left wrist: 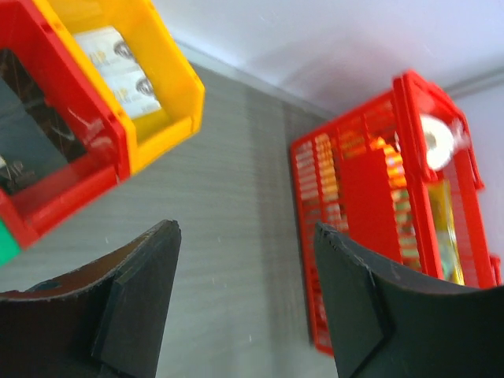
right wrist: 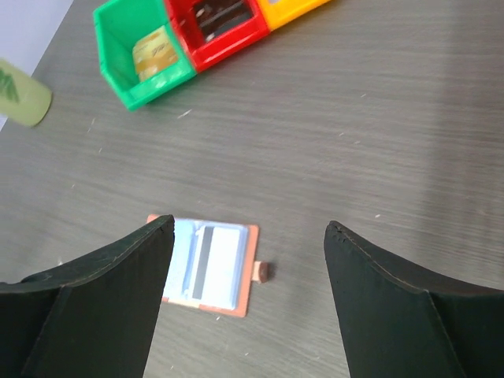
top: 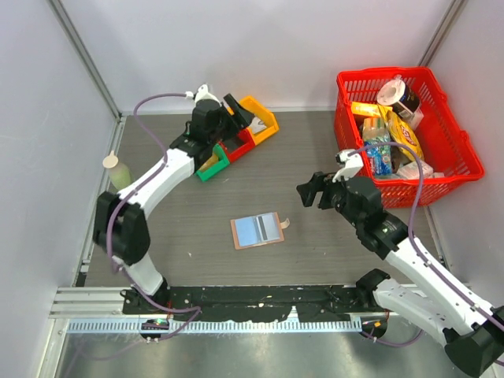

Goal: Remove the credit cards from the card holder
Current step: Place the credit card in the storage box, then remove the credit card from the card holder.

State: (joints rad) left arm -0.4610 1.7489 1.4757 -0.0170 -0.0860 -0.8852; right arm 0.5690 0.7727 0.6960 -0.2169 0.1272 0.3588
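1. One card shows in the card holder, which lies spread open. My left gripper hangs well beyond it over the bins; my right gripper sits near its right, arm bent low.
2. Left wrist: jaws wide and empty beside the yellow bin.
3. Right wrist: jaws wide and empty, holder ahead. I judge the striped card comes next: slide it out, then pinch its edge.

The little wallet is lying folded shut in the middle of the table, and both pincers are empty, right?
Not quite: the wallet lies spread open, with a striped card showing inside, as the right wrist view makes plain. It is in the middle of the table, and the left pincer and right pincer are both empty.
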